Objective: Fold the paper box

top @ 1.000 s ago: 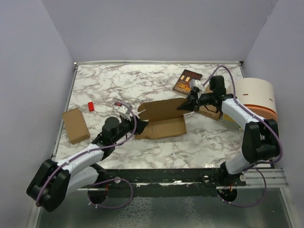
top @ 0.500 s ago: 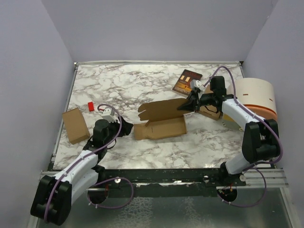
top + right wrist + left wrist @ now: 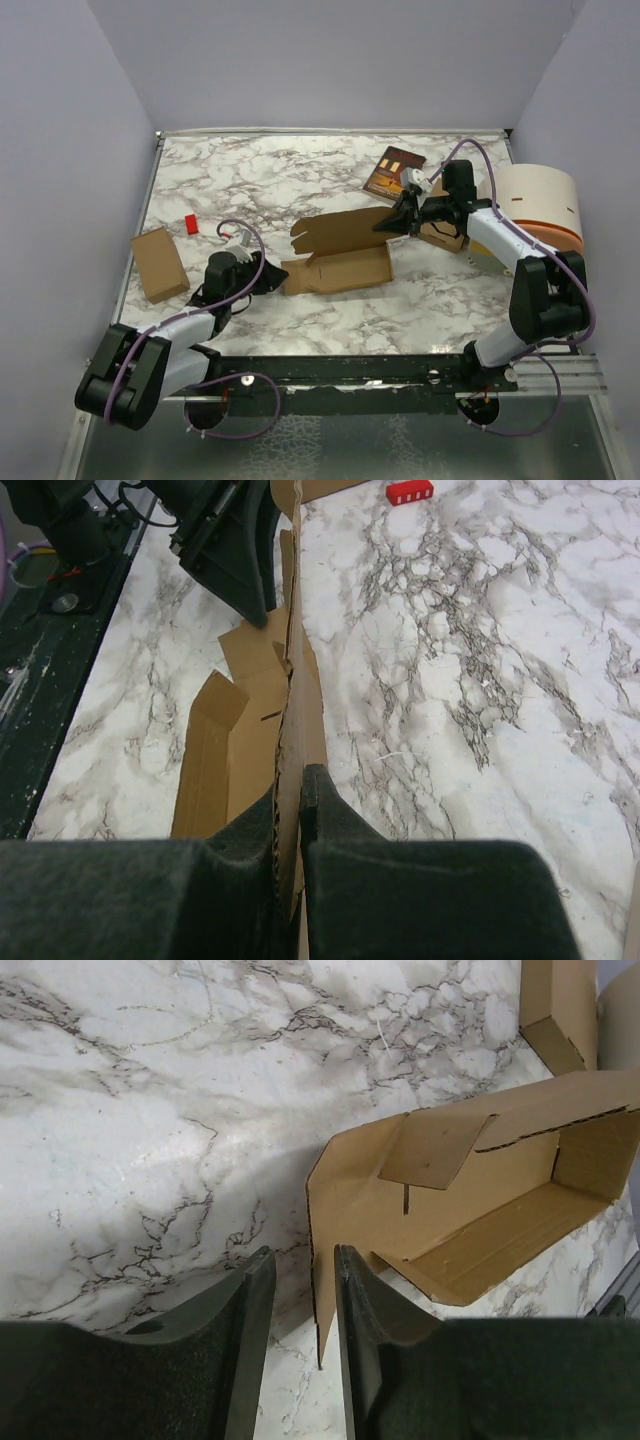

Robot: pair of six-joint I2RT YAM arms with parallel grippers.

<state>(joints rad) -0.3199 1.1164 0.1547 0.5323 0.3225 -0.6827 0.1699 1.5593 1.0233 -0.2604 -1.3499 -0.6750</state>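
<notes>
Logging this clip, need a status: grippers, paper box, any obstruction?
Right gripper shut on flap of paper box. Left gripper open, empty, at its left end. Box part-folded. Nothing blocking.

Free room: bare marble top at far left and near right.
Box blocks the centre; booklet and drum crowd the right; carton, red block line the left.
</notes>
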